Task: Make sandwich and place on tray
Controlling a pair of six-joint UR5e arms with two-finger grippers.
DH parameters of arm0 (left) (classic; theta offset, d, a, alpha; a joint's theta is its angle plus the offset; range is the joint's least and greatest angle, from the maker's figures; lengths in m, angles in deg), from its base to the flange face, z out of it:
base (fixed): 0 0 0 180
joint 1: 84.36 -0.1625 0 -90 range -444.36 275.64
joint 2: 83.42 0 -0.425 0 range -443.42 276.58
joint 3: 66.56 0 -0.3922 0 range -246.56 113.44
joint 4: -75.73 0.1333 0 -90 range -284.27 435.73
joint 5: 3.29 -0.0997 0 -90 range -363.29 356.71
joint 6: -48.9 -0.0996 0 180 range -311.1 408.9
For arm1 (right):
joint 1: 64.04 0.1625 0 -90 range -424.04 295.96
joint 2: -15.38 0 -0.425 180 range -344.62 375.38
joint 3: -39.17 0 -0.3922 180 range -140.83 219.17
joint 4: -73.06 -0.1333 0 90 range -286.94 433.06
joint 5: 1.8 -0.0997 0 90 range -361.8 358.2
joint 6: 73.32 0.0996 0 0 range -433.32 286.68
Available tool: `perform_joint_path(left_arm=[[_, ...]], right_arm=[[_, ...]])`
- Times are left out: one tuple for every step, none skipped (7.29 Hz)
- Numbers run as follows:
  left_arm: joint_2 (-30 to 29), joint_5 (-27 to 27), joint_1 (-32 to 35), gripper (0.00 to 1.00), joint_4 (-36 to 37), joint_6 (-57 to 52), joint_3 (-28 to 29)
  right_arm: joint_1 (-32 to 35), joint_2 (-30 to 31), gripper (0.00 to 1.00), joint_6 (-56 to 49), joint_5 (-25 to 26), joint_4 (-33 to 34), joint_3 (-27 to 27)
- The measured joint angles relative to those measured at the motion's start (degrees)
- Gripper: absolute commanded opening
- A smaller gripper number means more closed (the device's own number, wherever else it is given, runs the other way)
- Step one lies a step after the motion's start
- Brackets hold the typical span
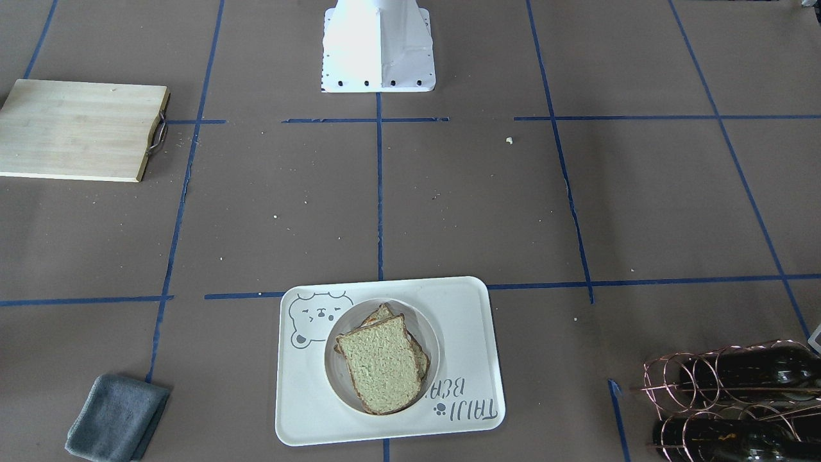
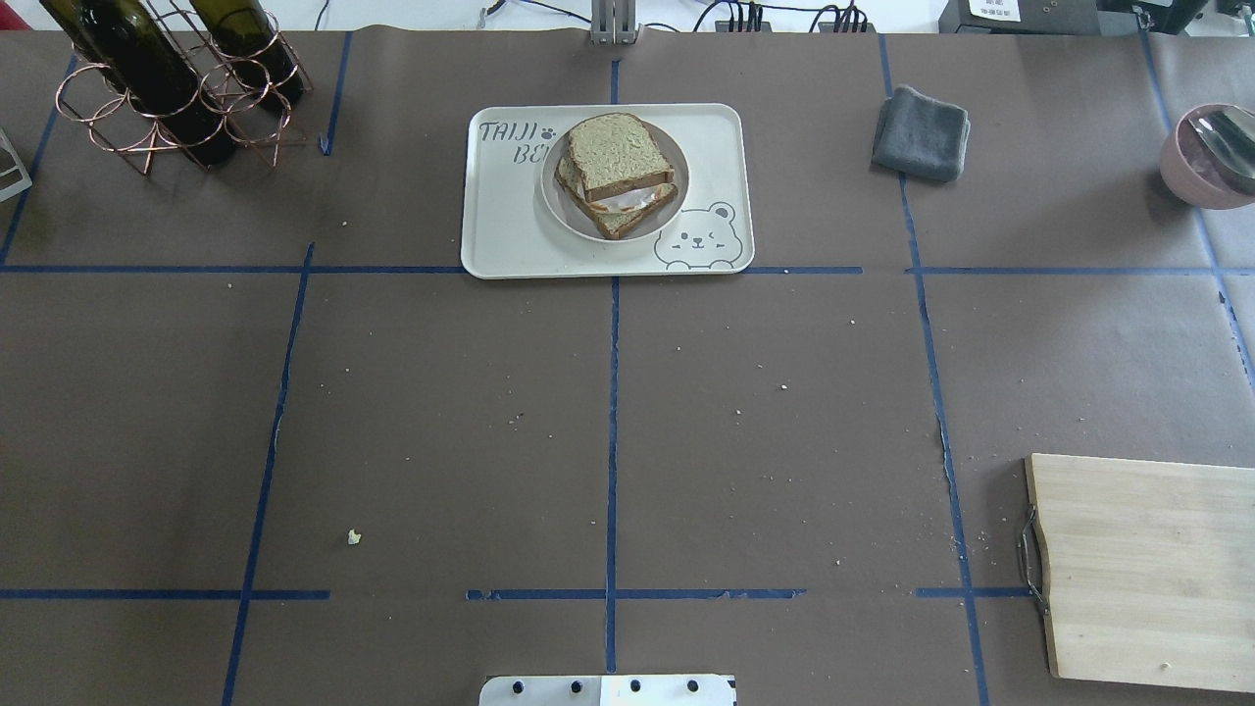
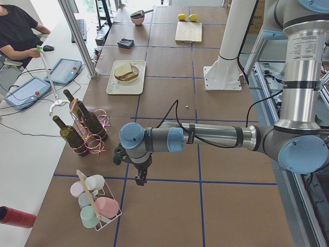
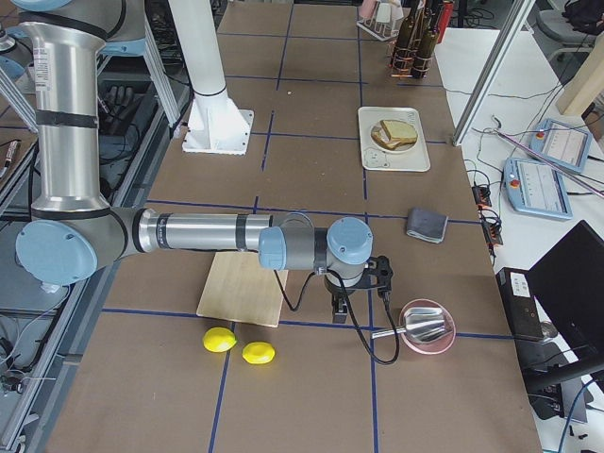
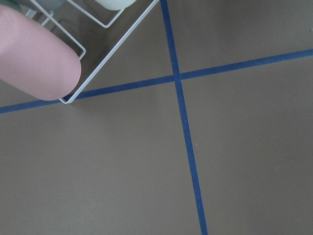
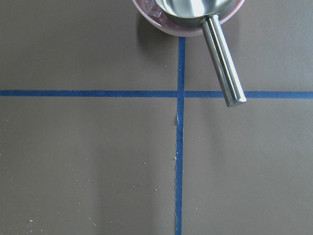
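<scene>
The sandwich [image 2: 616, 167] lies on a small round pale plate [image 2: 564, 214] that stands on the cream bear tray [image 2: 505, 235] at the table's far middle. Its two bread slices are stacked askew, and white egg [image 2: 624, 203] shows between them. It also shows in the front-facing view [image 1: 381, 362], on the tray [image 1: 465, 321]. My left gripper [image 3: 140, 177] hangs over bare table beside a cup rack, far from the tray. My right gripper [image 4: 340, 311] hangs near a pink bowl. Both show only in the side views, so I cannot tell whether they are open or shut.
A wooden cutting board [image 2: 1147, 569] lies at my near right, with two lemons [image 4: 236, 344] to the right of it. A grey cloth [image 2: 922, 132] and a pink bowl with a metal scoop [image 2: 1211, 157] are at the far right. A copper bottle rack [image 2: 167, 88] stands far left, and a cup rack [image 3: 95, 203] farther left.
</scene>
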Motion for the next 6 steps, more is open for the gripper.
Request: perform_joint_path(left_arm=[[0.3,0.7,0.0,1.00,0.0,0.1,0.0],[0.4,1.0,0.1,1.00,-0.1,0.1,-0.1],[0.4,1.1,0.1,1.00,-0.1,0.1,-0.1],[0.4,1.1,0.1,1.00,-0.1,0.2,-0.1],[0.4,1.2,0.2,1.00,-0.1,0.2,-0.1],[0.4,1.2,0.2,1.00,-0.1,0.3,-0.1]], right_arm=[[0.1,0.0,1.00,0.0,0.0,0.0,0.0],[0.3,0.0,1.00,0.0,0.0,0.0,0.0],[0.7,0.0,1.00,-0.1,0.0,0.0,0.0],[1.2,0.0,1.00,-0.1,0.0,0.0,0.0],[1.4,0.0,1.00,-0.1,0.0,0.0,0.0],[1.5,0.0,1.00,-0.1,0.0,0.0,0.0]])
